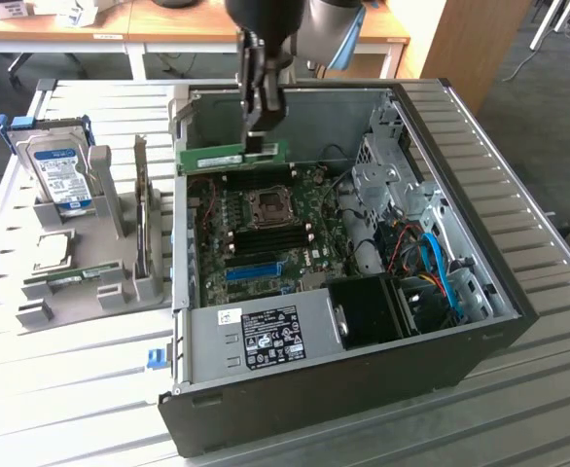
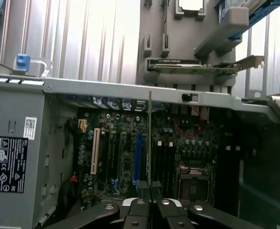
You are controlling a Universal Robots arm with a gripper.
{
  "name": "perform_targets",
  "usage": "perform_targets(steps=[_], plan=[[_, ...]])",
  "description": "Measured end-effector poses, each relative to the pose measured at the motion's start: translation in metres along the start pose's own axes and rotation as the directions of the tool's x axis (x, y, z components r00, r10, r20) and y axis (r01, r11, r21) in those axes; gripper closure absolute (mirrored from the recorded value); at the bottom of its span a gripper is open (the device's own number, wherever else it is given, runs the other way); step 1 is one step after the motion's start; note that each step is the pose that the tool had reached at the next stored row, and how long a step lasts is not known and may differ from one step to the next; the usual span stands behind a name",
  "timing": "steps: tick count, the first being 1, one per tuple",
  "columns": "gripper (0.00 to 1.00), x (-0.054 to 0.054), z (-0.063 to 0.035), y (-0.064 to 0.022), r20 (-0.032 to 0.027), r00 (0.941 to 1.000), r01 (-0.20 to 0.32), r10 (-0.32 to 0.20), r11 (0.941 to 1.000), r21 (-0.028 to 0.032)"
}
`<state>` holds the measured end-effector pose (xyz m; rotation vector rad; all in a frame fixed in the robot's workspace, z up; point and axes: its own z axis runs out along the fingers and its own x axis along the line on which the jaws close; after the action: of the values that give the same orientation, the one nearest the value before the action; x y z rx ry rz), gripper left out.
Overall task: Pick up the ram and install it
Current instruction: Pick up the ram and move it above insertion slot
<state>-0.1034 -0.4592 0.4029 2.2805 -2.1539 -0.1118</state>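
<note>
Over the open metal PC case (image 1: 363, 389) in the exterior view, the gripper (image 1: 259, 138) pinches the top edge of the ram (image 1: 217, 157), a thin green board held level above the motherboard (image 1: 266, 233). The arm is cut off at the frame top. In the wrist view, black fingers (image 2: 139, 210) clamp the ram (image 2: 149, 138), which is edge-on, a thin line. Slot contact can't be judged.
</note>
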Motion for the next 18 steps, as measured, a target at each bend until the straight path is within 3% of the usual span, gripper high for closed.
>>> perform_targets(steps=[10,18], plan=[[0.88,0.002,-0.0016,-0.029,0.0,1.0,0.0,0.0,1.0,-0.0005],[0.88,0.002,-0.0017,-0.0313,0.0,1.0,0.0,0.0,1.0,-0.0004]])
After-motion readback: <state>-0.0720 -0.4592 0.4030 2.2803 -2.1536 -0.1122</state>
